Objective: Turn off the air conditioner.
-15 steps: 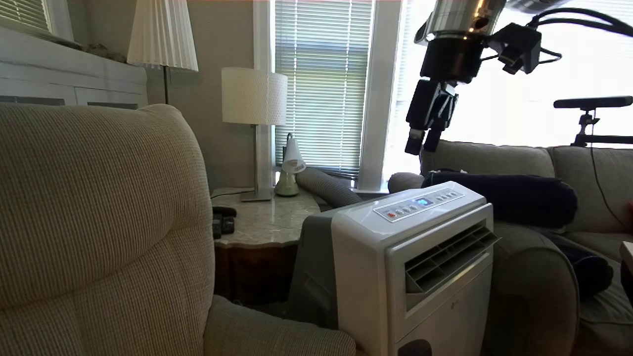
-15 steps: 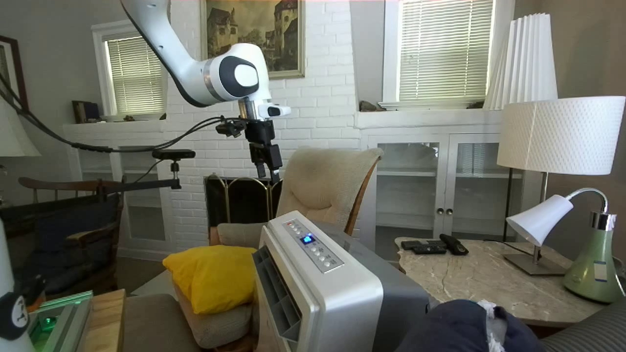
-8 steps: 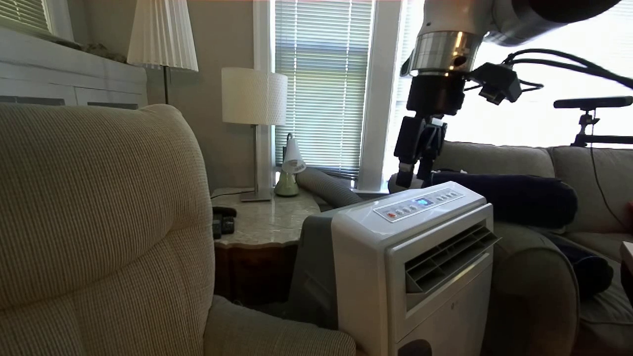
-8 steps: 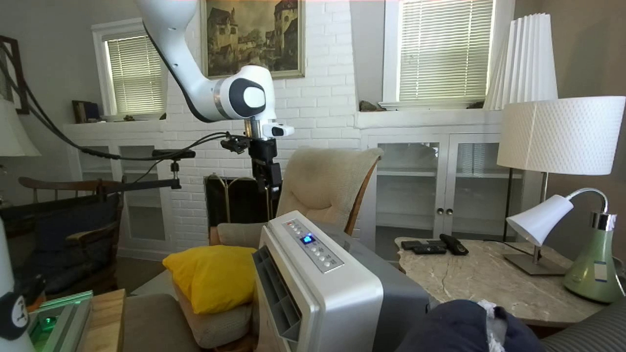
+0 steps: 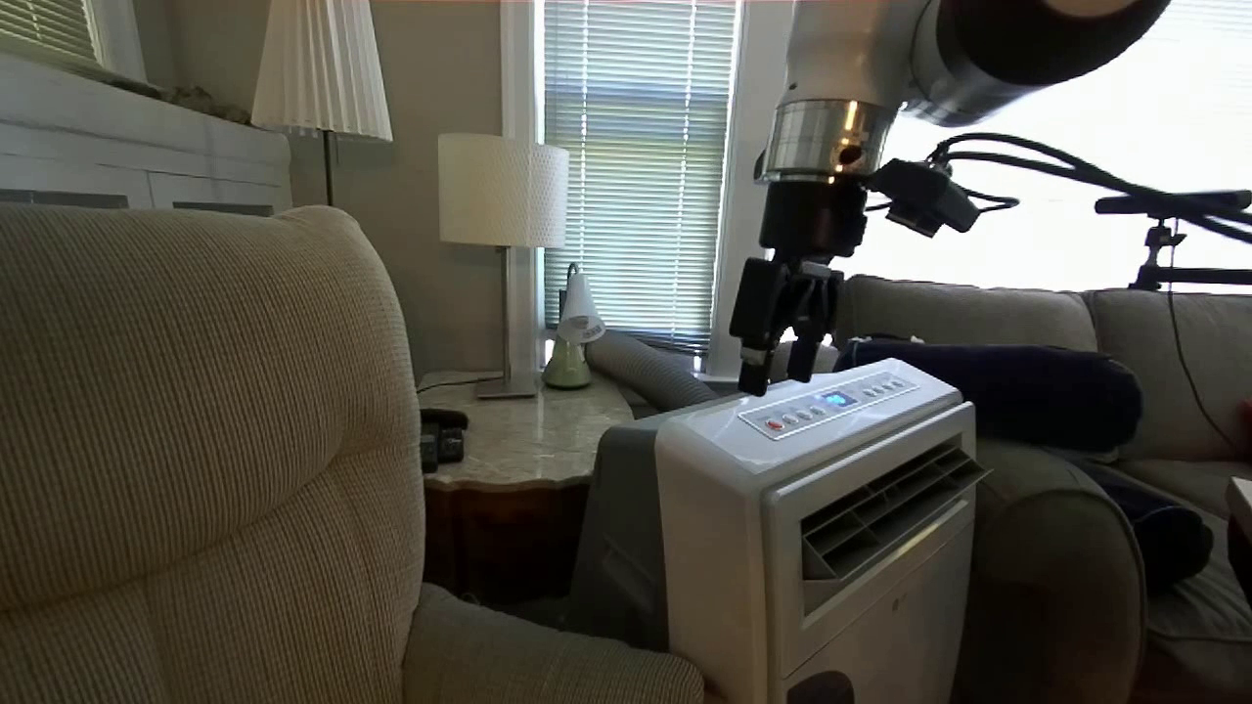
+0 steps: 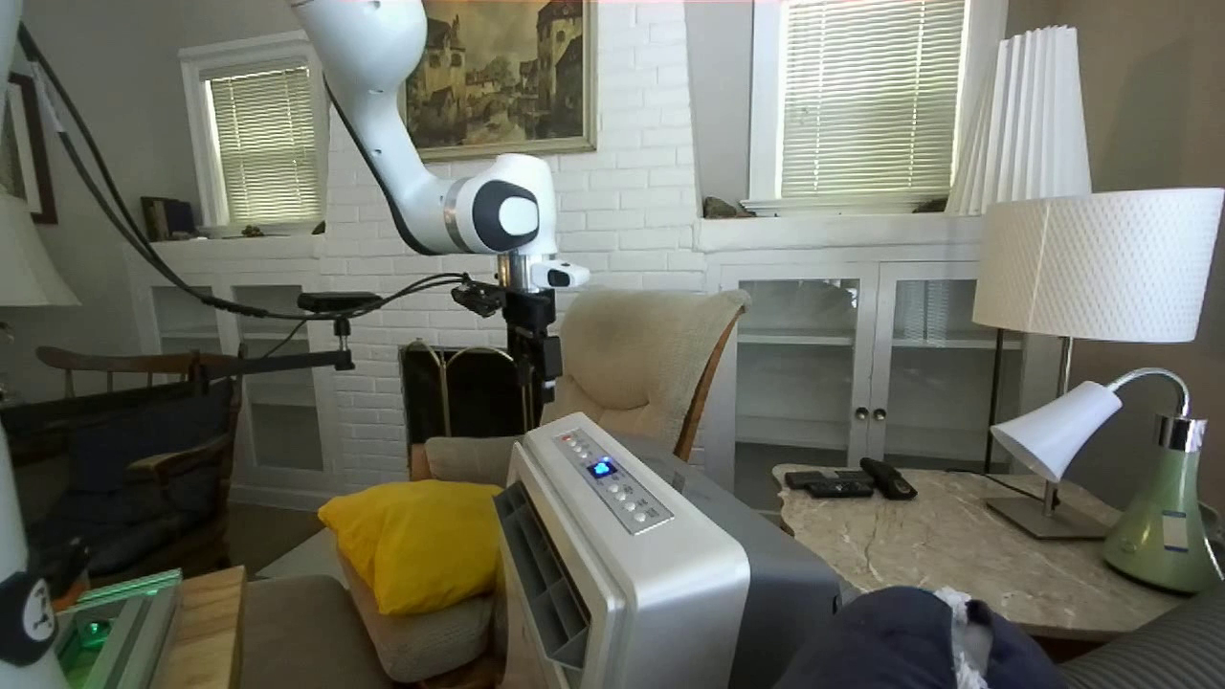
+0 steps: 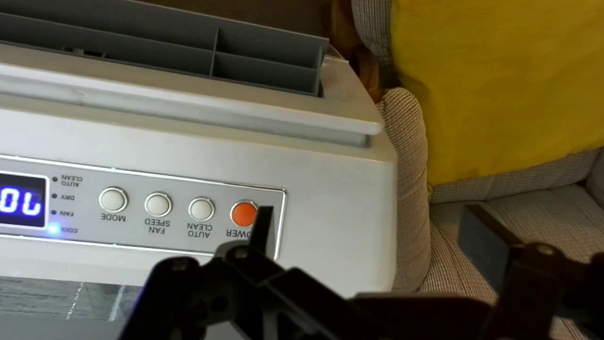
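Observation:
The white air conditioner [image 5: 719, 557] stands beside the armchair; it also shows in an exterior view [image 6: 660, 574] and in the wrist view [image 7: 330, 189]. Its top panel has a lit blue display [image 7: 21, 200], upside down in the wrist view, and a row of round buttons. The orange power button [image 7: 244, 214] is at the panel's end. My gripper [image 5: 778, 372] is open and empty above that end, also seen in an exterior view [image 6: 545, 388]. In the wrist view my gripper [image 7: 370, 236] has one finger overlapping the button's edge, the other over the armchair. Contact cannot be told.
A beige armchair [image 6: 632, 368] stands close to the unit, with a yellow pillow [image 6: 421, 545] near it. A marble-topped side table [image 5: 518, 430] with lamps is behind the unit. A grey hose [image 5: 650, 372] and a dark blue bundle [image 5: 1007, 391] on the sofa lie nearby.
My gripper has come down and, in an exterior view, moved left toward the panel's power-button end. It has stayed open. The air conditioner has not moved and its display stays lit.

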Available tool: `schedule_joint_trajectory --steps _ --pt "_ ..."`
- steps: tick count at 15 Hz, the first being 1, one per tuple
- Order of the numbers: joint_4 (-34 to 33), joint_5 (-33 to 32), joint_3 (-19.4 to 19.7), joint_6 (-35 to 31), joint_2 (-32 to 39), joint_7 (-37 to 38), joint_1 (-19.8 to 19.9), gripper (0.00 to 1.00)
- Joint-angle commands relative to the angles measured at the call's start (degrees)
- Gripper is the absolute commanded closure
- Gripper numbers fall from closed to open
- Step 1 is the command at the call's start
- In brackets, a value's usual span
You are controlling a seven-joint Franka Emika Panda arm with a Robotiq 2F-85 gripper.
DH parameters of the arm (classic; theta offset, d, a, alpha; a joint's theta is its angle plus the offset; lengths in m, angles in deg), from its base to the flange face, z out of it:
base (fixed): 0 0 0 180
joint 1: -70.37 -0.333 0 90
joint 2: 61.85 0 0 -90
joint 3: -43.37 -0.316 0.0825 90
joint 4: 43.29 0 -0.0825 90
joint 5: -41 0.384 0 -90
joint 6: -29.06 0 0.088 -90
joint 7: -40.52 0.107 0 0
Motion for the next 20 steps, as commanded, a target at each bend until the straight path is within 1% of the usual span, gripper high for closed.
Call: schedule_joint_trajectory --steps 1,5,10,14,20 --pt "-3.82 2.07 1.69 0.09 4.22 -1.39 -1.35 0.00" --pt "-5.99 4.58 1.69 0.84 6.80 -3.02 -1.35 0.00" --pt "-7.00 6.53 2.06 1.43 8.37 -4.58 -1.12 0.00" --pt "-7.33 6.51 3.25 1.76 8.46 -4.48 -1.01 0.00" --pt "-7.33 6.48 4.03 1.96 8.71 -4.46 -1.05 0.00"
